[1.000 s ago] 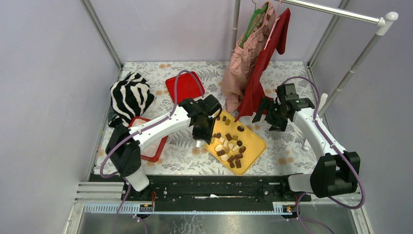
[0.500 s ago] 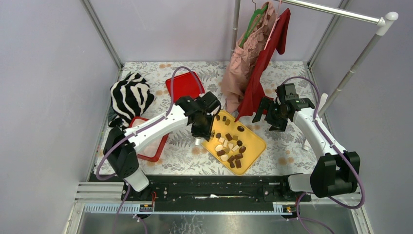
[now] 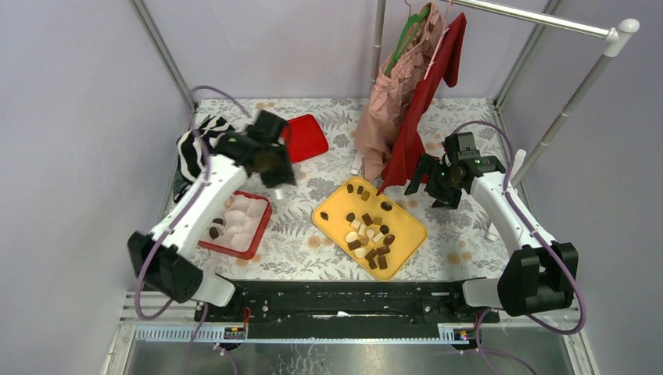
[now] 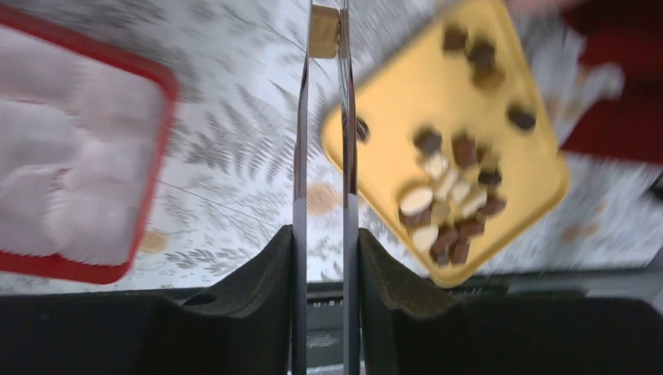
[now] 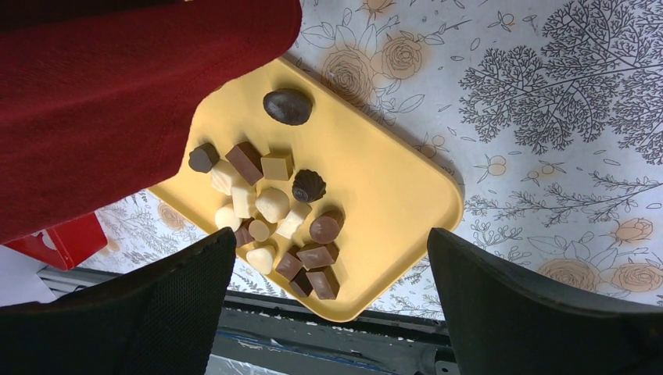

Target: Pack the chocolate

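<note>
Our left gripper (image 3: 278, 190) has its thin metal fingers (image 4: 300, 172) pinched on a small tan chocolate piece (image 4: 323, 31); it hangs above the flowered tabletop just past the far corner of the red square box (image 3: 260, 234), which lies by the table's left edge. We judge the step to be the carry to the box; it will go best if we centre the piece over a free white paper cup (image 3: 238, 209), come down low, and only then part the fingers, so nothing bounces out. Our right gripper (image 3: 435, 187) is spread wide and empty toward the right edge. The other chocolates (image 3: 371, 234) sit on the yellow plastic tray (image 3: 414, 234) mid-table, toward the near edge. The left wrist view is smeared, so we cannot tell the cups apart there; our own arm covers part of the box from above; a hanging red garment (image 5: 117, 101) hides one tray corner.
</note>
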Controlling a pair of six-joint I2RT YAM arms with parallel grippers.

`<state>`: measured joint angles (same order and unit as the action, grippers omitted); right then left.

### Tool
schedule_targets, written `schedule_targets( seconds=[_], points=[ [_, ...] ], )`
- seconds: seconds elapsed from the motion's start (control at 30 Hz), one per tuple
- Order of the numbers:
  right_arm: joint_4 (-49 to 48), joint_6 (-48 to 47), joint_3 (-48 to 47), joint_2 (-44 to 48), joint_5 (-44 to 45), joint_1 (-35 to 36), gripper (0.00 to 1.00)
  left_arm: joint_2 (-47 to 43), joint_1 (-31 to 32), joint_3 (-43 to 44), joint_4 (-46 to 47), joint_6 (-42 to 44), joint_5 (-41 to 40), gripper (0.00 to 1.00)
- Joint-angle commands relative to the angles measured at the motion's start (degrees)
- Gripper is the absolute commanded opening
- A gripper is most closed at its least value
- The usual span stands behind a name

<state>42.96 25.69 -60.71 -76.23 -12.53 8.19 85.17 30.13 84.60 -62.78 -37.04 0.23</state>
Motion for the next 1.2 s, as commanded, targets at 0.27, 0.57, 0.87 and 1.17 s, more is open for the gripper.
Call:
schedule_targets(
  seconds=[0.27,0.57,0.87,1.17],
  points=[
    [-1.82,-0.95,-1.08,-0.73,-0.62,-0.19,1.00,-10.93,-23.10,-7.91,-11.61,-7.47,-9.30,0.00],
    [-1.81,-0.90,-0.91,-0.90,-0.56,-0.20,1.00,-7.12,-24.41,-8.22,-12.13,-5.08,-11.38,0.00],
    [-1.39,-0.91,-1.26,-0.94,-0.06,-0.19,1.00,-7.52,-24.58,-13.00,-4.59,-4.13,-7.77,0.00],
    [-1.64,-0.32,-0.90,-1.18,-0.25,-0.19,1.00,-7.06,-24.57,-14.02,-0.97,-4.19,-7.97,0.00]
  ],
)
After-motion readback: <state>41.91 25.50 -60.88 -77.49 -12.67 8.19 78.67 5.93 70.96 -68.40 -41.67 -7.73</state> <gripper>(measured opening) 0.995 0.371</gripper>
